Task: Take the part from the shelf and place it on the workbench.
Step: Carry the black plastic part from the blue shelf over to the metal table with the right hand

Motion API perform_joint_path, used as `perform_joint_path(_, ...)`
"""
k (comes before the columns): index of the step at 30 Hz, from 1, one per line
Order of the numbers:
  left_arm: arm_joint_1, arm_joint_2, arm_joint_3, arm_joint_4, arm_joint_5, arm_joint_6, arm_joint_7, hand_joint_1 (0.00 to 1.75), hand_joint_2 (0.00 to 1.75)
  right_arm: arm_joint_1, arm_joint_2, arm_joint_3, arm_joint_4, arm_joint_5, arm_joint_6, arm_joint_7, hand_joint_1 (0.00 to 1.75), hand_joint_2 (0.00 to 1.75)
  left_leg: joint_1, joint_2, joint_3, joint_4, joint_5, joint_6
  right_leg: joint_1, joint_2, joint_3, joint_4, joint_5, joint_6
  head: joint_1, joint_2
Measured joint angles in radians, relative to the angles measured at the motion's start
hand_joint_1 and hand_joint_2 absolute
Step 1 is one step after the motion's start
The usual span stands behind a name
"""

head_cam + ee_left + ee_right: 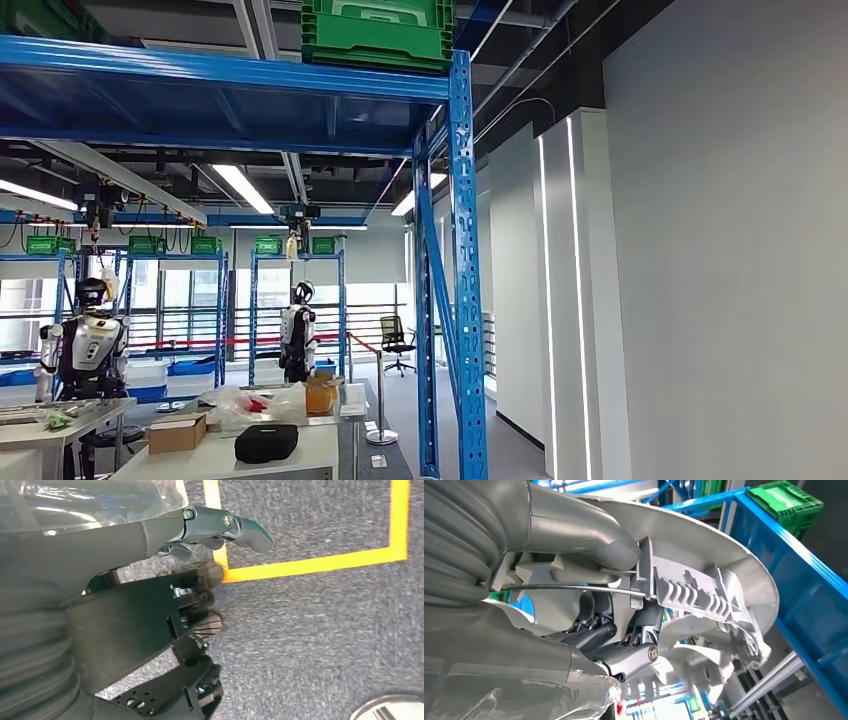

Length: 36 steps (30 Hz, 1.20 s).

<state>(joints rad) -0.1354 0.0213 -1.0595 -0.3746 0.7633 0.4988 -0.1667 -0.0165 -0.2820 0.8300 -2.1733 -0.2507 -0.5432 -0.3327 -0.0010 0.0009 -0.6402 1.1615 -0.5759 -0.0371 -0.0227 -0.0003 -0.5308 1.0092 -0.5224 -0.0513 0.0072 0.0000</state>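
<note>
While my right hand (619, 645) is wrapped around the part (704, 585), a curved grey-white plastic piece with ribs and clips along its inner face, my thumb lies over its upper edge and my darker fingers (634, 657) press against it from underneath. The part sits right in my grip and fans out past my fingers, in the air beside a blue shelf beam (809, 580), not touching it. A green crate (786, 502) rests on top of that beam.

My left hand (210, 570) hangs low above a grey carpet floor (320, 630), holding nothing. Its fingers lie loosely apart, gently bent, with one dark finger stretched out over a yellow floor line (310, 565) that turns a corner on the carpet. A round metal base (390, 707) shows at the edge of the floor.

Looking ahead, I see the blue shelf post (465, 280) standing upright close in front of me, with another green crate (378, 32) on the top level above it. To the post's right is a plain white wall (730, 250). Farther off on the left stands a white table (300, 450) carrying a black pouch (266, 443), a cardboard box (177, 433) and some clutter. Two other robots (90, 345) stand near more blue shelving at the back of the hall, and an office chair (397, 340) is behind them.
</note>
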Motion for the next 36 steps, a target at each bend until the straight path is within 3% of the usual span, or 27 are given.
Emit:
perform_joint_path(2, 0.003, 0.004, 0.000, 0.000, 0.007, 0.008, -0.002, 0.00, 1.75, 0.001, 0.000, -0.001, 0.004, -0.013, 0.007, -0.004, 1.75, 1.75, 0.006, 0.000, -0.017, 0.096, -0.045, -0.007, 0.001, 0.000, -0.017, 0.004, 0.010, -0.001, 0.002, 0.000)
perform_joint_path(3, 0.005, 0.006, 0.000, 0.000, 0.012, 0.012, -0.004, 0.00, 1.75, 0.001, 0.001, -0.001, 0.007, -0.019, 0.010, -0.007, 1.75, 1.75, 0.007, 0.000, -0.006, 0.102, -0.042, -0.008, 0.001, 0.000, -0.026, 0.007, 0.015, 0.000, 0.003, 0.000)
perform_joint_path(4, 0.007, 0.008, -0.001, 0.000, 0.016, 0.016, -0.006, 0.00, 1.75, 0.001, 0.001, -0.002, 0.010, -0.024, 0.013, -0.011, 1.75, 1.75, 0.008, 0.000, 0.024, 0.070, -0.021, -0.006, 0.001, 0.000, -0.033, 0.010, 0.019, 0.001, 0.004, 0.000)
perform_joint_path(7, 0.009, 0.019, -0.001, 0.000, 0.027, 0.030, -0.010, 0.00, 1.75, 0.002, 0.004, -0.007, 0.017, -0.039, 0.023, -0.022, 1.75, 1.75, 0.004, -0.001, 0.149, -0.124, 0.037, 0.011, 0.003, 0.002, -0.048, 0.014, 0.032, 0.011, 0.004, 0.000)
perform_joint_path(9, 0.012, 0.028, -0.001, -0.002, 0.033, 0.041, -0.012, 0.00, 1.75, 0.002, 0.006, -0.009, 0.021, -0.049, 0.030, -0.032, 1.75, 1.75, -0.003, -0.002, 0.174, -0.179, 0.040, 0.022, 0.001, 0.001, -0.054, 0.013, 0.043, 0.024, 0.004, 0.000)
perform_joint_path(11, 0.020, 0.036, -0.002, -0.006, 0.040, 0.050, -0.012, 0.00, 1.75, 0.004, 0.007, -0.012, 0.025, -0.058, 0.034, -0.043, 1.75, 1.75, -0.005, 0.000, 0.168, -0.190, 0.052, 0.033, -0.001, 0.000, -0.059, 0.011, 0.051, 0.038, 0.004, 0.000)
perform_joint_path(13, 0.026, 0.043, -0.002, -0.013, 0.047, 0.058, -0.009, 0.00, 1.75, 0.009, 0.008, -0.018, 0.029, -0.067, 0.036, -0.053, 1.75, 1.75, -0.003, 0.003, 0.159, -0.202, 0.071, 0.048, -0.001, 0.001, -0.072, 0.038, 0.019, 0.048, 0.001, 0.000)
perform_joint_path(16, 0.035, 0.049, -0.002, -0.024, 0.060, 0.067, -0.004, 0.00, 1.75, 0.019, 0.008, -0.029, 0.037, -0.085, 0.038, -0.070, 1.75, 1.75, -0.004, 0.005, 0.133, -0.204, 0.093, 0.060, -0.001, 0.002, -0.124, 0.196, -0.098, 0.055, -0.002, 0.000)
perform_joint_path(17, 0.040, 0.050, -0.003, -0.027, 0.065, 0.068, -0.004, 0.00, 1.75, 0.022, 0.008, -0.032, 0.040, -0.089, 0.038, -0.074, 1.75, 1.75, -0.005, 0.006, 0.122, -0.202, 0.099, 0.060, -0.001, 0.002, -0.133, 0.244, -0.117, 0.057, -0.003, 0.000)
perform_joint_path(18, 0.044, 0.050, -0.003, -0.030, 0.068, 0.068, -0.004, 0.00, 1.75, 0.026, 0.008, -0.034, 0.043, -0.091, 0.038, -0.076, 1.75, 1.75, -0.006, 0.006, 0.111, -0.198, 0.105, 0.060, 0.000, 0.002, -0.129, 0.263, -0.115, 0.058, -0.004, 0.000)
perform_joint_path(19, 0.048, 0.051, -0.003, -0.032, 0.071, 0.068, -0.004, 0.00, 1.75, 0.029, 0.008, -0.036, 0.045, -0.093, 0.038, -0.077, 1.75, 1.75, -0.006, 0.006, 0.100, -0.194, 0.110, 0.059, 0.000, 0.002, -0.107, 0.245, -0.095, 0.058, -0.005, 0.000)
perform_joint_path(21, 0.052, 0.051, -0.004, -0.037, 0.075, 0.068, -0.006, 0.00, 1.75, 0.032, 0.008, -0.041, 0.047, -0.094, 0.037, -0.080, 1.75, 1.75, -0.007, 0.006, 0.077, -0.179, 0.117, 0.055, 0.001, 0.001, -0.024, 0.124, -0.048, 0.052, -0.007, 0.000)
perform_joint_path(22, 0.053, 0.051, -0.004, -0.039, 0.078, 0.068, -0.008, 0.00, 1.75, 0.033, 0.008, -0.043, 0.048, -0.094, 0.035, -0.082, 1.75, 1.75, -0.008, 0.005, 0.067, -0.170, 0.119, 0.051, 0.002, 0.001, 0.016, 0.061, -0.038, 0.048, -0.008, 0.000)
perform_joint_path(24, 0.054, 0.051, -0.004, -0.043, 0.086, 0.065, -0.015, 0.00, 1.75, 0.036, 0.008, -0.047, 0.048, -0.094, 0.025, -0.083, 1.75, 1.75, -0.010, 0.005, 0.055, -0.159, 0.126, 0.041, 0.006, 0.002, 0.049, -0.003, -0.039, 0.038, -0.008, 0.000)
perform_joint_path(27, 0.060, 0.047, -0.005, -0.044, 0.101, 0.059, -0.038, 0.00, 1.75, 0.042, 0.007, -0.052, 0.048, -0.097, 0.006, -0.080, 1.75, 1.75, -0.008, 0.004, 0.046, -0.153, 0.128, 0.021, 0.004, 0.003, 0.038, -0.009, -0.025, 0.017, -0.006, 0.000)
perform_joint_path(29, 0.064, 0.043, -0.005, -0.044, 0.113, 0.053, -0.056, 0.00, 1.75, 0.045, 0.007, -0.054, 0.048, -0.102, -0.006, -0.076, 1.75, 1.75, -0.004, 0.003, 0.027, -0.099, 0.070, 0.007, 0.000, 0.001, 0.025, -0.012, -0.009, 0.004, -0.002, 0.000)
perform_joint_path(31, 0.067, 0.039, -0.006, -0.043, 0.127, 0.047, -0.069, 0.00, 1.75, 0.048, 0.007, -0.056, 0.048, -0.109, -0.019, -0.072, 1.75, 1.75, 0.003, 0.003, -0.007, 0.020, -0.016, -0.004, 0.001, 0.000, 0.008, -0.011, 0.004, 0.000, 0.001, 0.000)
perform_joint_path(32, 0.067, 0.037, -0.006, -0.043, 0.133, 0.044, -0.073, 0.00, 1.75, 0.050, 0.007, -0.057, 0.048, -0.111, -0.025, -0.071, 1.75, 1.75, 0.006, 0.003, -0.018, 0.073, -0.042, -0.008, 0.002, 0.000, -0.002, -0.008, 0.010, 0.000, 0.001, 0.000)
perform_joint_path(33, 0.068, 0.035, -0.006, -0.042, 0.138, 0.043, -0.075, 0.00, 1.75, 0.051, 0.007, -0.057, 0.048, -0.113, -0.030, -0.070, 1.75, 1.75, 0.009, 0.003, -0.016, 0.101, -0.048, -0.010, 0.002, 0.000, -0.013, -0.005, 0.015, 0.000, 0.002, 0.000)
perform_joint_path(34, 0.067, 0.033, -0.006, -0.041, 0.142, 0.042, -0.076, 0.00, 1.75, 0.052, 0.007, -0.057, 0.048, -0.114, -0.034, -0.069, 1.75, 1.75, 0.011, 0.003, 0.003, 0.093, -0.034, -0.010, 0.002, 0.000, -0.024, 0.000, 0.020, 0.002, 0.003, 0.000)
perform_joint_path(36, 0.067, 0.032, -0.007, -0.039, 0.148, 0.042, -0.076, 0.00, 1.75, 0.053, 0.007, -0.057, 0.048, -0.115, -0.041, -0.069, 1.75, 1.75, 0.012, 0.002, 0.088, -0.020, 0.015, -0.006, 0.001, 0.001, -0.041, 0.009, 0.027, 0.007, 0.004, 0.000)
